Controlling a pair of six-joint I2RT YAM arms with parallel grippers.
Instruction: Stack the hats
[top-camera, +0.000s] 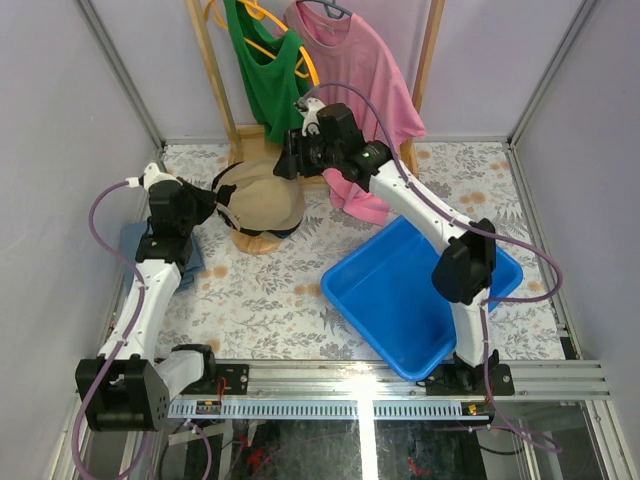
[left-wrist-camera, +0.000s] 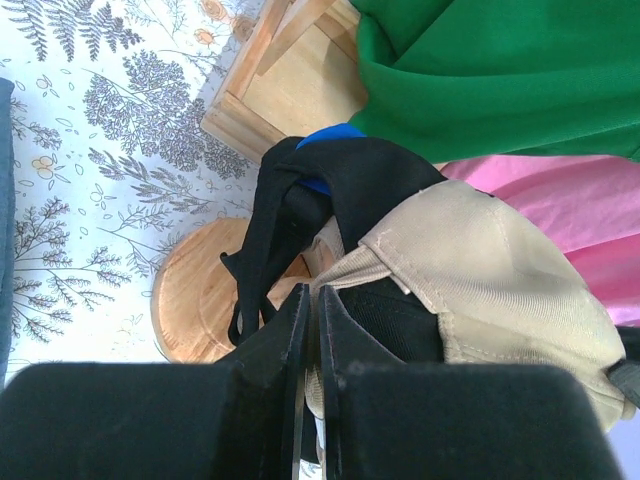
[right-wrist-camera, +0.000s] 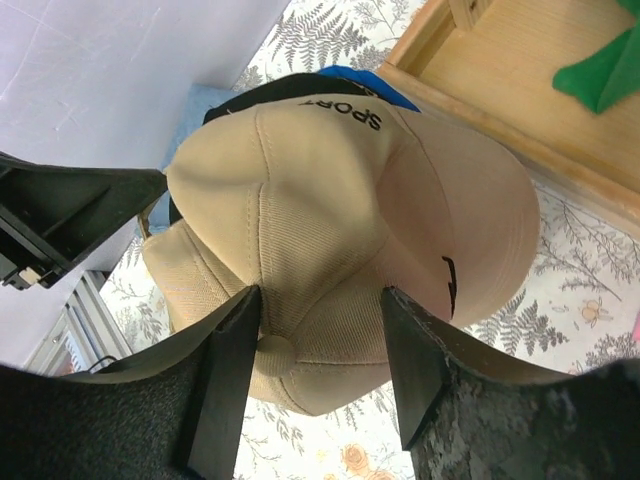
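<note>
Seating the tan cap (right-wrist-camera: 350, 200) on the black cap (left-wrist-camera: 300, 190) seems underway, with the right gripper (right-wrist-camera: 320, 300) spread wide over its crown and the left gripper (left-wrist-camera: 312, 300) nearly closed at its left edge, so the next move probably calls for an even press.

My L gripper (top-camera: 214, 206) is up against the tan cap (top-camera: 265, 200) on its left, R gripper (top-camera: 290, 160) over its crown (jaw state unclear from up here). Cap sits atop the wooden stand (top-camera: 255, 243), black cap (top-camera: 226, 183) edge showing beneath. Blue bin (top-camera: 400, 300) lies under my R arm (top-camera: 430, 215).
</note>
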